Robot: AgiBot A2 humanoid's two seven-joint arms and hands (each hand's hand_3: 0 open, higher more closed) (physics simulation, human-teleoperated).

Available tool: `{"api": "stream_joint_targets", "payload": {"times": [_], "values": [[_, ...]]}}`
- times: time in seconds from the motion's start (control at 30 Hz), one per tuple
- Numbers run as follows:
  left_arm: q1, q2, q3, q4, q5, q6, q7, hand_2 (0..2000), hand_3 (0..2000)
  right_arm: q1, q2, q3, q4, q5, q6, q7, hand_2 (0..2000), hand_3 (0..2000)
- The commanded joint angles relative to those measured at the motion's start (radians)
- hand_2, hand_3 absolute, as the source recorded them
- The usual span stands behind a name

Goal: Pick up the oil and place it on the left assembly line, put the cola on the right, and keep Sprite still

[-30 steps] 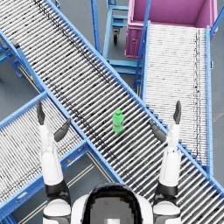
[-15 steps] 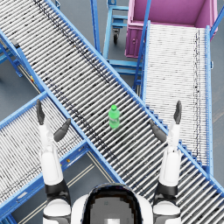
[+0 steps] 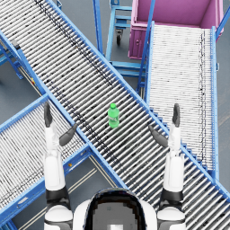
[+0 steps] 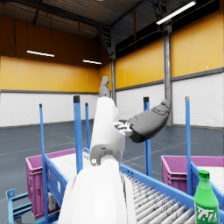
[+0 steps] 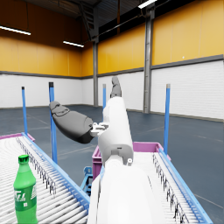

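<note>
A green Sprite bottle (image 3: 113,116) stands upright on the long diagonal roller conveyor (image 3: 81,85), between my two raised arms; it also shows as the Sprite bottle (image 4: 206,199) in the left wrist view and the Sprite bottle (image 5: 24,190) in the right wrist view. My left hand (image 3: 56,128) is held up over the conveyor's left rail, fingers apart, holding nothing. My right hand (image 3: 167,128) is raised to the right of the bottle, equally open and empty. Neither hand touches the bottle. No oil or cola is in view.
A shorter roller line (image 3: 27,152) branches off at lower left and another roller line (image 3: 179,76) runs up the right to a purple bin (image 3: 175,18). Blue frame posts (image 3: 97,22) stand behind the main conveyor. Grey floor lies between the lines.
The Sprite bottle has ridden up the diagonal conveyor, away from me. Both arms have moved slightly inward.
</note>
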Motion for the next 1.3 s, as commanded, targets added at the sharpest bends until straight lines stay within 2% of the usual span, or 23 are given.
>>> {"api": "stream_joint_targets", "payload": {"times": [0.03,0.57,1.3], "values": [[-0.004,-0.008,0.015,0.003,-0.02,0.004,0.004,0,0,-0.001,0.008,0.013,-0.001,-0.019,0.004,-0.004,0,0],[-0.072,-0.136,0.263,0.047,-0.367,0.072,0.072,0,0,-0.022,0.148,0.243,-0.017,-0.335,0.071,-0.072,0,0],[-0.077,-0.145,0.282,0.05,-0.393,0.077,0.077,0,0,-0.024,0.158,0.26,-0.018,-0.358,0.076,-0.077,0,0]]}}
